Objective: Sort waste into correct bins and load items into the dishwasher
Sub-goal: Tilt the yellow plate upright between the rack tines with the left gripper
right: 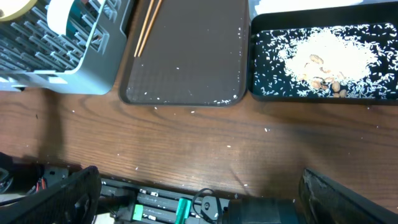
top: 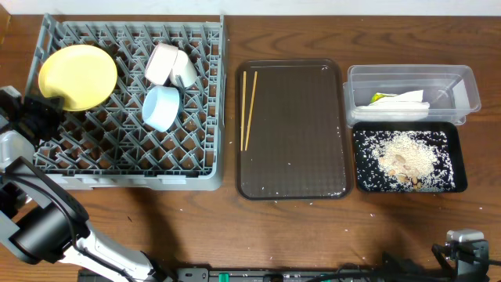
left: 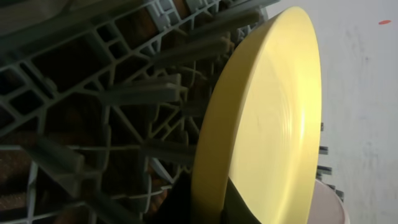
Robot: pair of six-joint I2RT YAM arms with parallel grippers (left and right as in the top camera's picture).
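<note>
We find the left gripper (left: 208, 208) pinching the lower rim of the round yellow plate (top: 77, 74); the left wrist view shows the rim between its dark fingers (left: 180, 199). The plate stands tilted on edge among the pegs at the left rear of the large grey plastic dish rack (top: 133, 178). Also in the rack are a white bowl (top: 160, 63), a small white cup (top: 185, 69) touching it, and a light blue bowl (top: 160, 107) just in front. Two thin wooden chopsticks (top: 248, 106) lie side by side on the dark brown flat tray (top: 293, 180). We note a crumpled white paper napkin (top: 395, 102) inside the clear rectangular plastic tub (top: 462, 78), and pale rice-like crumbs (top: 407, 153) in the shallow black tray (top: 458, 184). The right gripper (right: 205, 199) hangs over the near edge of the wooden table (top: 196, 227), fingers spread wide, holding nothing.
</note>
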